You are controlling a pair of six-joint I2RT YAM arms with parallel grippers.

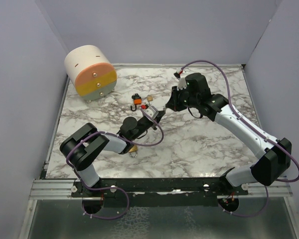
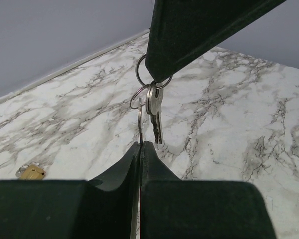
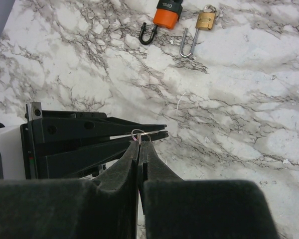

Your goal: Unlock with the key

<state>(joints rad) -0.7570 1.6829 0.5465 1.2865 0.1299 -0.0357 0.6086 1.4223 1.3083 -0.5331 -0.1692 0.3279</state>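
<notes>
The key (image 2: pixel 140 123) is clamped edge-on in the closed left hand (image 2: pixel 140 146), raised above the surface (image 2: pixel 229 114), and its ring (image 2: pixel 136 69) is pinched in the shut right hand (image 3: pixel 138 144). Light, stiff, slippery handling is expected; the flat bow is best gripped.

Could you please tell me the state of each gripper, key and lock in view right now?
Left gripper: shut on key.
Right gripper: shut on ring.
Spare key: hanging from ring.
Orange lock: lying loose, no key in.
Brass lock: lying loose, shackle looks open.
</notes>
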